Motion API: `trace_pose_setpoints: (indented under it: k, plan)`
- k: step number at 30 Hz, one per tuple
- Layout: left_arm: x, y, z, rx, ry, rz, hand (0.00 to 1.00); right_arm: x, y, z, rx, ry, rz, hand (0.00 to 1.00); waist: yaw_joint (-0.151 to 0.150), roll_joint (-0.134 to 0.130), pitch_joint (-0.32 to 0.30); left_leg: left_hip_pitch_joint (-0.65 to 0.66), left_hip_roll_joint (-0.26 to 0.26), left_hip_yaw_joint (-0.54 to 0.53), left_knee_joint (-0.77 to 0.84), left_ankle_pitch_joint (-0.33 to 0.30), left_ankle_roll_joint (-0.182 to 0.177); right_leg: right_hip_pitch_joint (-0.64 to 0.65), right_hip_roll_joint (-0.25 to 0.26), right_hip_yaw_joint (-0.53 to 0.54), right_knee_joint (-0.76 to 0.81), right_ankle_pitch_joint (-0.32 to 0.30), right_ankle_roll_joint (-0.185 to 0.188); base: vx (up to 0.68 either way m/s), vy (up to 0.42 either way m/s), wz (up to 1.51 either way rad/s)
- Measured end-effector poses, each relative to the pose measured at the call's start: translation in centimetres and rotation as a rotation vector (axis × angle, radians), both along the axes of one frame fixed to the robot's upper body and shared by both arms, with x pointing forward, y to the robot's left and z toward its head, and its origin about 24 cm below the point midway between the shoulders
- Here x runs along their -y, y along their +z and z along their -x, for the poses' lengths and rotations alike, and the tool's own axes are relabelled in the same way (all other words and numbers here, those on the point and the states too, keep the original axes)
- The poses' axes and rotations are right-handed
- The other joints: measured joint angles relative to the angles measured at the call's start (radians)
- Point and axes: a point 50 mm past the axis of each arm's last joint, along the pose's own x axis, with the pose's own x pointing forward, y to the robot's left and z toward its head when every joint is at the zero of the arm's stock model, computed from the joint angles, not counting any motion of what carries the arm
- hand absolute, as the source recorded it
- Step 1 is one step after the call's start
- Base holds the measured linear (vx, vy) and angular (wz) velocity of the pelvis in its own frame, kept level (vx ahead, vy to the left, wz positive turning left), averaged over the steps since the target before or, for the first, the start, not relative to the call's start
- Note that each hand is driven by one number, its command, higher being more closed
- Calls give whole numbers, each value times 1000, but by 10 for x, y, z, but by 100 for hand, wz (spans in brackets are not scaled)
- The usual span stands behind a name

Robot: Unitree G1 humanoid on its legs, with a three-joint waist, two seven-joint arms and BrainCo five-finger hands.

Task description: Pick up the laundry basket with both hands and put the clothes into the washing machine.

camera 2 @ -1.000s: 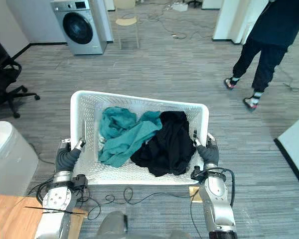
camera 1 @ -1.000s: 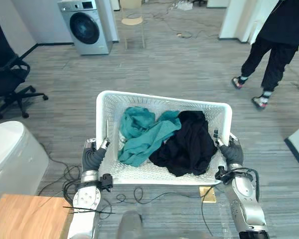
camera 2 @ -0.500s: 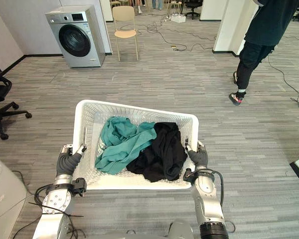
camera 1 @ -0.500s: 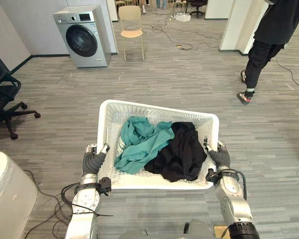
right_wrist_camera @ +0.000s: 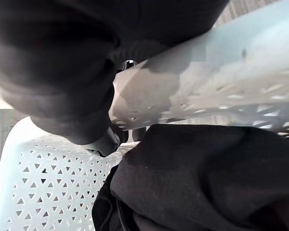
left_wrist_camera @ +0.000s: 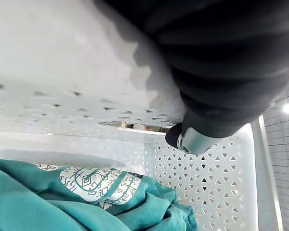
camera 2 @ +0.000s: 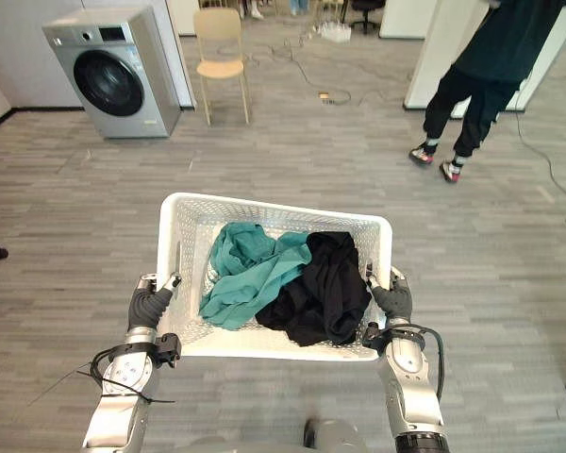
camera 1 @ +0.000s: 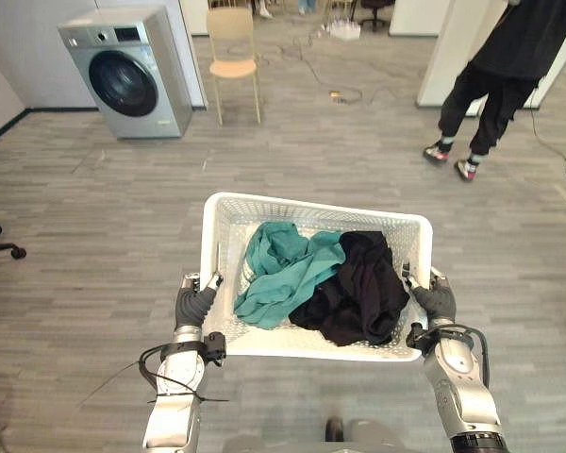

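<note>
While clenching laundry basket (camera 1: 307,205) aloft by left hand (camera 1: 193,304) and right hand (camera 1: 438,300), yet to carry clothes (camera 1: 288,271) over to washing machine (camera 1: 123,75).

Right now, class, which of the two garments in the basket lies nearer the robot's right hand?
The black garment: it fills the side of the basket by the right hand, while the teal garment lies toward the left hand.

Head cameras look down; wrist cameras sit against the basket (camera 1: 311,204)
</note>
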Motion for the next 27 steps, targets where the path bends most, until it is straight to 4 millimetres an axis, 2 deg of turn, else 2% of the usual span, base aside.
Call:
trace_pose_setpoints:
  k: [1, 2, 4, 5, 6, 7, 8, 9, 10, 11, 12, 13, 14, 15, 16, 17, 19, 20, 21, 22, 23, 24, 25, 26, 27]
  plan:
    - [1, 0, 0, 4, -2, 1, 100, 1, 1, 1, 5, -6, 1, 100, 2, -7, 5, -33, -15, 5, -29, -25, -5, 20, -8, 1, -3, -25, -2, 600, 14, 31]
    - [2, 0, 0, 6, -4, 8, 100, 2, 3, 2, 13, -13, 1, 100, 9, 7, 14, -106, -67, 35, -185, -80, -20, 86, -31, 6, -7, -84, 21, 488, 64, 19]
    - [3, -1, 0, 1, -4, 12, 100, 3, 3, 3, 10, -22, 2, 100, 18, 10, 15, -137, -105, 66, -346, -104, -52, 121, -59, 6, -8, -119, 40, 444, 119, 9]
    - [3, -1, 0, 1, -6, 11, 100, 4, 3, 3, 11, -26, 1, 100, 27, 7, 15, -156, -145, 91, -563, -100, -69, 151, -90, 3, -16, -152, 64, 639, 245, 2]
    - [3, -1, 0, 5, -5, 13, 100, 4, 4, 2, 16, -26, 2, 100, 31, 9, 13, -158, -177, 101, -807, -64, -125, 191, -109, 4, -42, -180, 90, 668, 259, -3]
    - [3, -1, 0, 7, -4, 14, 100, 4, 4, 2, 17, -26, 2, 100, 33, 13, 10, -150, -190, 99, -913, -42, -154, 210, -110, 11, -55, -191, 99, 609, 240, -22]
    - [2, -1, 1, 3, -1, 10, 100, 2, 2, 2, 9, -30, -10, 100, 51, 6, 2, -134, -217, 104, -936, 64, -132, 243, -127, 37, -74, -213, 110, 559, 192, -16]
    - [1, -2, 1, -7, 3, 4, 100, 0, -2, 4, -2, -37, -24, 100, 43, -46, -26, -145, -279, 105, -883, 22, -58, 248, -179, 74, -38, -201, 103, 784, 250, 9]
    - [4, -1, -1, -1, -9, 8, 100, 4, -1, 4, 1, -49, -22, 100, 33, -54, -25, -151, -294, 107, -842, -10, -21, 213, -198, 93, 69, -183, 139, 803, 254, 35]
    - [5, -1, -1, -1, -18, 8, 100, 5, -2, 4, -1, -60, -24, 100, 29, -63, -23, -142, -307, 113, -824, -29, -7, 177, -213, 112, 175, -165, 174, 803, 279, 30]
    - [6, -1, -1, -4, -25, 1, 100, 5, -6, 4, -16, -68, -33, 100, 28, -87, -13, -82, -332, 134, -826, -70, 17, 89, -242, 160, 437, -84, 297, 727, 245, 13]
    - [5, -2, -1, -16, -33, -11, 100, 4, -10, 5, -35, -70, -37, 100, 27, -100, -6, -3, -355, 137, -844, -109, 35, 16, -260, 174, 697, -10, 330, 696, 211, 3]
    - [5, -3, -1, -24, -34, -14, 100, 4, -12, 5, -44, -71, -33, 100, 29, -100, -5, 40, -361, 137, -855, -123, 35, -15, -268, 159, 805, 3, 316, 772, 165, -4]
    - [4, -4, 0, -32, -32, -17, 100, 2, -16, 6, -58, -72, -34, 100, 30, -91, 0, 141, -365, 137, -900, -143, 39, -67, -276, 121, 955, -4, 242, 606, 104, -13]
    - [3, -4, 0, -32, -33, -27, 100, 1, -18, 7, -63, -74, -39, 100, 29, -83, 1, 210, -366, 131, -949, -144, 39, -100, -268, 91, 995, -16, 201, 677, 80, -14]
    - [2, -2, 0, -26, -36, -37, 100, 0, -17, 7, -54, -75, -40, 100, 23, -74, 1, 275, -365, 118, -1004, -143, 39, -136, -260, 51, 992, -29, 178, 494, 3, -4]
    - [3, 7, -2, 17, -47, -45, 100, -1, -14, 8, -21, -78, -36, 100, 16, -69, -4, 364, -355, 87, -1090, -151, 24, -264, -252, -35, 876, -75, 103, 528, -54, 17]
    - [3, 9, -3, 25, -49, -46, 100, 0, -12, 8, -14, -78, -36, 100, 9, -70, -4, 376, -351, 76, -1100, -156, 16, -297, -253, -53, 822, -85, 92, 486, -104, 39]
    - [3, 10, -3, 28, -49, -47, 100, 0, -12, 8, -7, -78, -43, 100, -9, -67, -2, 395, -333, 64, -1111, -170, -9, -341, -252, -87, 675, -95, 91, 392, -101, 35]
    - [3, 10, -3, 28, -48, -48, 100, 0, -13, 8, -9, -75, -56, 100, -12, -64, 0, 407, -322, 61, -1114, -177, -22, -352, -249, -101, 580, -94, 89, 504, -151, 35]
    - [1, 10, -3, 27, -46, -54, 100, 0, -15, 11, -16, -69, -86, 100, -16, -64, 2, 435, -302, 59, -1114, -195, -56, -360, -223, -113, 362, -47, 79, 540, -188, 18]
    - [-1, 10, -2, 25, -43, -61, 100, -2, -17, 12, -21, -64, -97, 100, -13, -68, -1, 462, -294, 56, -1111, -220, -100, -354, -200, -98, 210, 30, 73, 681, -262, 18]
    - [-4, 7, -1, 13, -28, -71, 100, -5, -20, 15, -27, -46, -120, 100, -17, -70, 0, 511, -278, 41, -1094, -267, -158, -335, -165, -53, 112, 209, 32, 599, -250, 2]
    - [-1, 3, -1, -2, -23, -57, 100, -3, -21, 15, -32, -41, -115, 100, -14, -36, -6, 523, -247, 36, -1080, -279, -164, -332, -144, -73, 142, 200, 30, 589, -213, -7]
    - [-1, 2, 0, -8, -18, -62, 100, -3, -22, 16, -39, -38, -116, 100, -10, -21, -11, 505, -216, 34, -1008, -254, -186, -324, -117, -79, 171, 140, 21, 550, -209, -19]
